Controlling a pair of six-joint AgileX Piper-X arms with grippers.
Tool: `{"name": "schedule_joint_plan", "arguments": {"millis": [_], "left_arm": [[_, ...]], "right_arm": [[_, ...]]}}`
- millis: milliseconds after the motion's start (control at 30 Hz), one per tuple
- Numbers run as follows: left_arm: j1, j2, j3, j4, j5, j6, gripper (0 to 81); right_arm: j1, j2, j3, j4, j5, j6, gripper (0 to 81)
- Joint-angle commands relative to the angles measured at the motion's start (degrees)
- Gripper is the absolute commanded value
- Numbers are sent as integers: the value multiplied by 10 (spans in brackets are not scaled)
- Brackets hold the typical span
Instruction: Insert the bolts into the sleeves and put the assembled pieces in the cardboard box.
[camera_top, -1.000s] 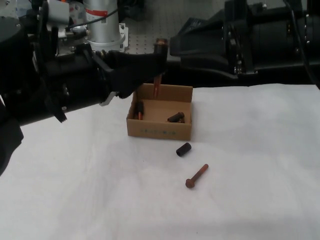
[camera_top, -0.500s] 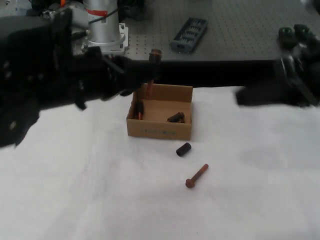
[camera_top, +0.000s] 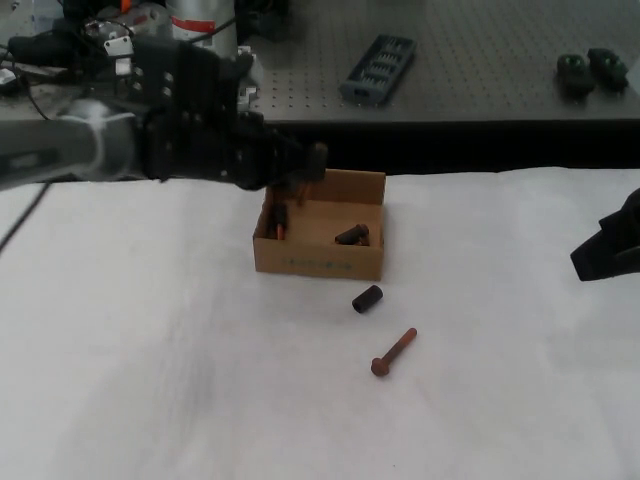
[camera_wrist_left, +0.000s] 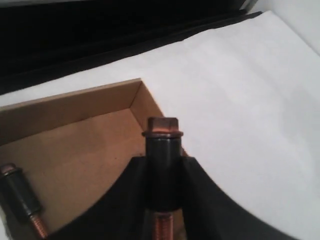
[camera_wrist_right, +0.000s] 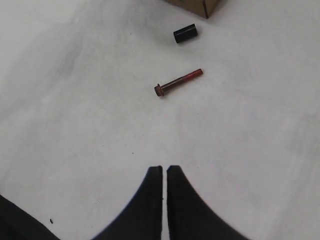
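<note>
Left jaws, clamping the sleeved bolt, have dropped to the cardboard box for release; my shut right jaws pulled clear.

Desk: white, lightly wrinkled cloth over the lower frame.
Behind: grey perforated board along the top.
On board: ribbed rack upper centre; silver cylinder upper left.

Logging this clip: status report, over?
Left gripper shut on black-sleeved copper bolt over brown cardboard box. Right gripper shut, empty. Loose black sleeve, bare copper bolt on white cloth.
</note>
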Motion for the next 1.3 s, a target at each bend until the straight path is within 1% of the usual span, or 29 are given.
{"name": "schedule_joint_plan", "arguments": {"millis": [0, 133, 167, 233, 367, 400, 467, 600, 667, 733, 767, 833, 900, 933, 1067, 1267], "left_arm": [[1, 71, -74, 9, -3, 8, 6], [1, 111, -107, 35, -4, 8, 5], [1, 118, -111, 38, -9, 8, 30], [1, 123, -112, 38, -18, 8, 122], [1, 123, -112, 38, -31, 8, 363], [1, 123, -112, 38, -31, 7, 407], [1, 123, -112, 38, -31, -4, 433], [-1, 114, -112, 40, -23, -25, 407], [-1, 101, -112, 55, -1, -32, 370], [-1, 76, -112, 105, 6, -32, 281], [-1, 67, -112, 133, 6, -16, 235], [-1, 42, -112, 207, 19, 42, 106], [-1, 18, -112, 280, 14, 106, 7], [-1, 5, -112, 312, 13, 135, 4], [-1, -41, -112, 412, -4, 176, 7], [-1, -102, -112, 569, -12, 238, 7]], "right_arm": [[-4, -7, -3, 3, -2, -5, 28], [-4, -7, -3, 3, -2, -5, 28], [-4, -7, -3, 3, -2, -5, 28], [-4, -7, -3, 3, -2, -5, 28], [-4, -7, -3, 3, -2, -5, 28], [-4, -7, -3, 3, -2, -5, 28], [-4, -7, -3, 3, -2, -5, 28], [-4, -7, -3, 4, -2, -5, 28], [-4, -7, -3, 4, -2, -5, 28], [-4, -7, -3, 4, -2, -5, 28], [-4, -7, -3, 4, -2, -5, 28], [-4, -7, -3, 5, -2, -5, 28], [-4, -7, -3, 8, -2, -5, 28], [-4, -7, -3, 9, -2, -5, 28], [-4, -7, -3, 9, -2, -5, 28], [-4, -7, -3, 9, -2, -5, 28]]}}
